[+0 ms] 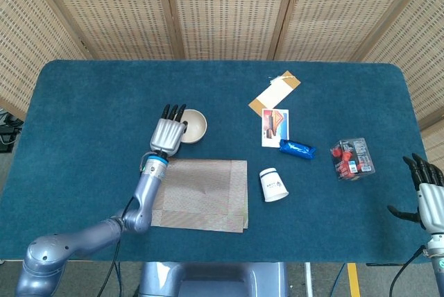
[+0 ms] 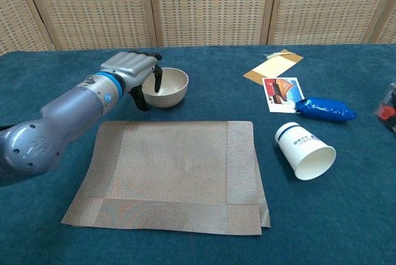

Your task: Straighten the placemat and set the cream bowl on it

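Closest to me is the placemat (image 2: 170,175), lying flat on the blue desk (image 1: 83,103) and looking pretty square already, though the near right corner shows a bit of a doubled edge. It's a thin woven sheet, so I'd guess it's floppy and slides easily on this felt-like cover; any nudge is best done flat-palmed at an edge.

Just right of it a paper cup (image 2: 304,150) lies on its side. My right robot hand (image 1: 429,196) sits way off at the desk's near right edge, fingers spread, holding nothing.

Just past the mat's far edge is the cream bowl (image 2: 166,86), upright and sitting on the desk, not on the mat yet. My left robot hand (image 2: 131,70) is right at its left rim, fingers (image 2: 158,79) dipping over the rim into the bowl and the thumb down the outside wall. It looks like a rim pinch forming, but I can't tell from either view if it's actually clamped.

The bowl looks rigid, smooth, probably light and maybe breakable, so a rim pinch could slip or tilt it. I'd take it low and slow.

Further back: a blue snack packet (image 2: 325,109), a picture card (image 2: 282,94) and a tan envelope (image 2: 273,66).
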{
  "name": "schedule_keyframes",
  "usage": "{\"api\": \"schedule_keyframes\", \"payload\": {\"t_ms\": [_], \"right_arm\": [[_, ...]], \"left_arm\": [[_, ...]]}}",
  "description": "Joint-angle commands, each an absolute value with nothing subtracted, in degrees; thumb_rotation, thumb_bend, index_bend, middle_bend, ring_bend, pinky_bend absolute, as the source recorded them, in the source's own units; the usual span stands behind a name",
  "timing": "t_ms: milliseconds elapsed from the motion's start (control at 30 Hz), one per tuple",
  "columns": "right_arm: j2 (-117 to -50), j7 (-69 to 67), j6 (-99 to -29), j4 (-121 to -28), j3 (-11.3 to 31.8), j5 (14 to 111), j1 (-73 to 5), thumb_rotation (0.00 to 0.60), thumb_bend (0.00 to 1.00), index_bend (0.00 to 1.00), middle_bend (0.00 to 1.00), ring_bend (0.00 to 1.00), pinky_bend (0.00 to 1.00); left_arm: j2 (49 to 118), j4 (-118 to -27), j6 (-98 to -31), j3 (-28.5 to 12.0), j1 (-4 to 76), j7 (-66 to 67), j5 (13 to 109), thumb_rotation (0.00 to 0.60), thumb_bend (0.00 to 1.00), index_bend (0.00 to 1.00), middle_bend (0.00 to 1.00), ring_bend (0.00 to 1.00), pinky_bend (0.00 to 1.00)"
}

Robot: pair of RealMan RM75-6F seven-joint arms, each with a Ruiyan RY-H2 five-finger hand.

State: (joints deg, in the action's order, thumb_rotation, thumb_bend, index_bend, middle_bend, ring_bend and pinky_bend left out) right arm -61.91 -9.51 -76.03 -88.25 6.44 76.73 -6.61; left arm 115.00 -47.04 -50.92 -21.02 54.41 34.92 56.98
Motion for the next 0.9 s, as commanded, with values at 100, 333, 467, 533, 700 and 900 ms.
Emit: {"api": "schedule_keyframes", "payload": {"t_ms": [100, 333, 467, 533, 700, 900], "right_arm": [[-62.03, -9.59, -75.77, -88.03, 6.6, 76.44, -6.75, 0.6, 0.02, 0.09, 0.0, 0.0, 0.0], [-62.06, -10.3, -75.79, -87.86, 6.6, 76.79, -6.75, 0.6, 0.02, 0.09, 0.0, 0.0, 0.0], [-61.96, -10.59, -76.19, -88.13, 6.46, 77.42, -6.63, 0.6, 0.02, 0.09, 0.0, 0.0, 0.0], [-61.87, -10.65, -76.48, -88.34, 6.36, 77.79, -6.53, 0.6, 0.02, 0.09, 0.0, 0.0, 0.0], [-61.57, -10.66, -77.43, -89.01, 6.09, 78.83, -6.21, 0.6, 0.02, 0.09, 0.0, 0.0, 0.0], [-61.27, -10.49, -78.37, -89.88, 5.78, 79.85, -5.88, 0.6, 0.02, 0.09, 0.0, 0.0, 0.0]], "left_arm": [[118.03, -41.89, -48.28, -21.16, 56.83, 32.17, 56.99, 0.6, 0.32, 0.47, 0.0, 0.0, 0.0], [121.26, -35.28, -47.22, -19.99, 58.37, 29.6, 58.73, 0.6, 0.64, 0.54, 0.0, 0.0, 0.0], [121.37, -34.28, -50.12, -18.55, 57.83, 28.25, 61.4, 0.6, 0.66, 0.61, 0.0, 0.0, 0.0], [120.92, -34.47, -51.04, -18.22, 57.41, 27.69, 62.16, 0.6, 0.66, 0.64, 0.0, 0.0, 0.0], [118.47, -36.68, -54.18, -17.26, 55.74, 27.58, 64.08, 0.6, 0.66, 0.67, 0.0, 0.0, 0.0], [113.76, -41.47, -58.33, -15.77, 52.66, 28.22, 66.2, 0.6, 0.66, 0.67, 0.0, 0.0, 0.0]]}}
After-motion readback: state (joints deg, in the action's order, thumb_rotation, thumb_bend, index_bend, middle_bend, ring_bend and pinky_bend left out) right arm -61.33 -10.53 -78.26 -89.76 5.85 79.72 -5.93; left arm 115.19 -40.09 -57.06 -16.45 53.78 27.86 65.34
